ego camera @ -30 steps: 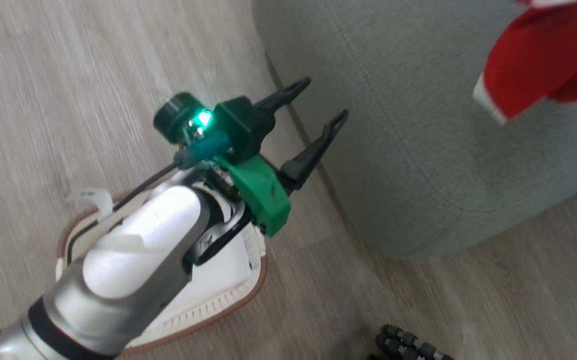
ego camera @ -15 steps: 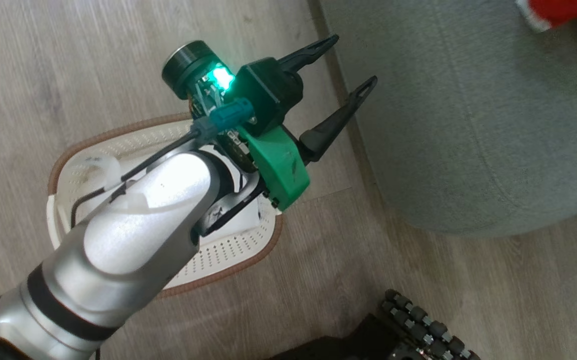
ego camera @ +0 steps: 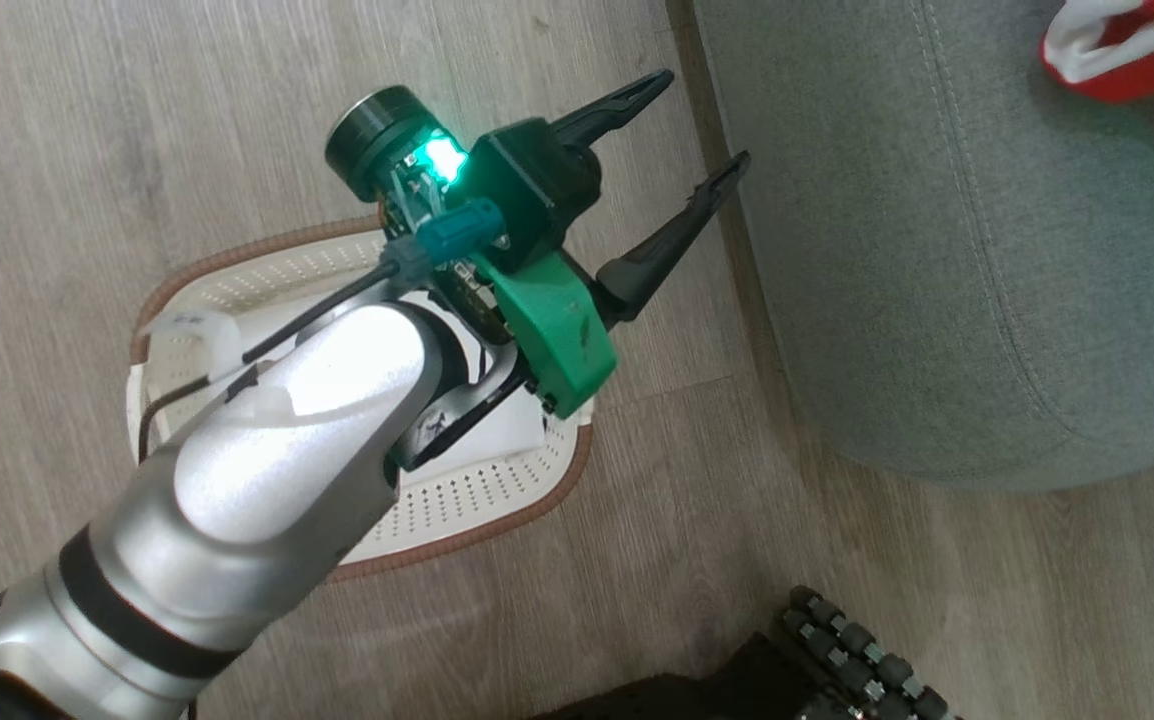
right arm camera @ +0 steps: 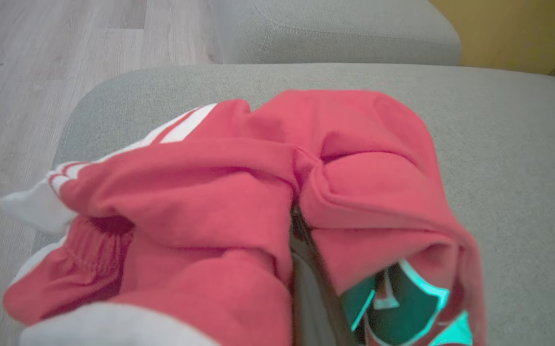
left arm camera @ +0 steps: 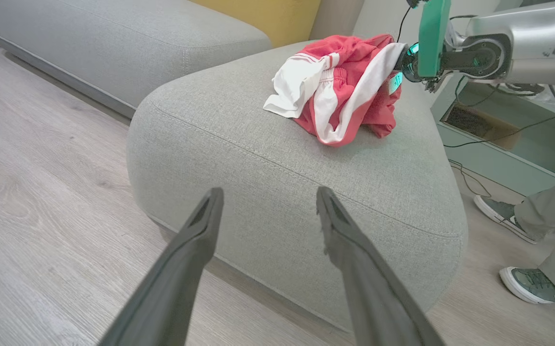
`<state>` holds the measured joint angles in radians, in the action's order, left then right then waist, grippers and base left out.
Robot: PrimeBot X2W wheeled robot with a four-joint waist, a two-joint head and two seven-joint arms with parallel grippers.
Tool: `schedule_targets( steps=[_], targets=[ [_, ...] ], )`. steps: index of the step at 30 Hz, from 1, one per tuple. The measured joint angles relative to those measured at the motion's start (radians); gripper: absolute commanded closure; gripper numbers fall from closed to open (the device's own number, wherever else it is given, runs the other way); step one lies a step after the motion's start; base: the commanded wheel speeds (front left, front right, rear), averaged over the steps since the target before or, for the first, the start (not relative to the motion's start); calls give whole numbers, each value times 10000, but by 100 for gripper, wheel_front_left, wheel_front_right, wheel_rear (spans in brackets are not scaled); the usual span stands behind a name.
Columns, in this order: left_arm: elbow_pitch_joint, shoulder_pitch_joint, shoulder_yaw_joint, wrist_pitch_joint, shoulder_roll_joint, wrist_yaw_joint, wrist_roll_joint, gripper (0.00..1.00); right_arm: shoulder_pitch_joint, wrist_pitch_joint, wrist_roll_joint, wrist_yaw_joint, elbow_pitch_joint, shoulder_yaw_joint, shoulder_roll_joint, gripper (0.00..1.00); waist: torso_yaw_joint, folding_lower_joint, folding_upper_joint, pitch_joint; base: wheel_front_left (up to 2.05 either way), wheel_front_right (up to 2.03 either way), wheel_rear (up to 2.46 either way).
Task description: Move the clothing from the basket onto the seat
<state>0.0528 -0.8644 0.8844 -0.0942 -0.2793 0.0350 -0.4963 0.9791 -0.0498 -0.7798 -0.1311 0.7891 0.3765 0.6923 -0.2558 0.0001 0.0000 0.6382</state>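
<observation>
Spreading beneath everything, pale plank floor [ego camera: 87, 120]. Standing on it, the grey-green seat [left arm camera: 268, 158], rounded corner and stitched seam facing the left wrist camera. Sitting on the floor just beside the seat, the cream basket [ego camera: 457, 500] with its brown rim, partly covered by the left forearm. Lying bunched on top of the seat, well apart from the basket, the red clothing [left arm camera: 349, 81] with white stripes. Hanging above the floor between basket and seat, fingers spread and empty, the left gripper [ego camera: 699, 122]. Buried in the red folds, the right gripper [left arm camera: 405, 60]; one dark finger [right arm camera: 306, 274] visible, most likely closed on the cloth.
</observation>
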Motion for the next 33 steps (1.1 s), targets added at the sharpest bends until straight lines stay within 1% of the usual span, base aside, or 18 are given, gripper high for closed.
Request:
schedule_targets(
  steps=[4,5,6,7,8,14,20,27,33],
  targets=[
    [61,0,0,79,6,-2,-15,0,2,142,-309,0,222,247,4,99,49,0,0,-131,0,0,0],
    [90,0,-4,79,4,-4,-17,0,2,196,-380,0,244,311,2,83,47,0,0,-173,0,0,0],
    [109,1,-4,88,2,-6,-29,0,5,259,-456,0,259,374,4,63,39,0,0,-219,0,0,0],
    [121,1,-4,107,2,-12,-29,0,10,366,-535,0,284,441,6,35,27,-1,0,-270,0,0,0],
    [142,1,-4,148,2,-15,-29,0,15,462,-587,0,301,520,10,0,12,0,0,-329,0,0,0],
    [305,60,-4,272,6,-98,-203,0,168,825,-884,0,313,888,56,0,-109,-1,0,-806,0,0,0],
    [481,477,-71,554,-40,-219,-435,0,110,1327,-1227,0,130,1302,148,0,-275,-1,0,-1545,0,0,0],
    [489,1178,-224,786,-238,-453,-717,0,-480,1695,-1561,0,-393,1505,842,0,-464,-1,1,-2508,0,0,0],
    [447,1734,-311,1022,-309,-711,-909,0,-938,1513,-1747,0,-1177,1398,1292,0,-527,-1,1,-3309,0,0,0]
  ],
)
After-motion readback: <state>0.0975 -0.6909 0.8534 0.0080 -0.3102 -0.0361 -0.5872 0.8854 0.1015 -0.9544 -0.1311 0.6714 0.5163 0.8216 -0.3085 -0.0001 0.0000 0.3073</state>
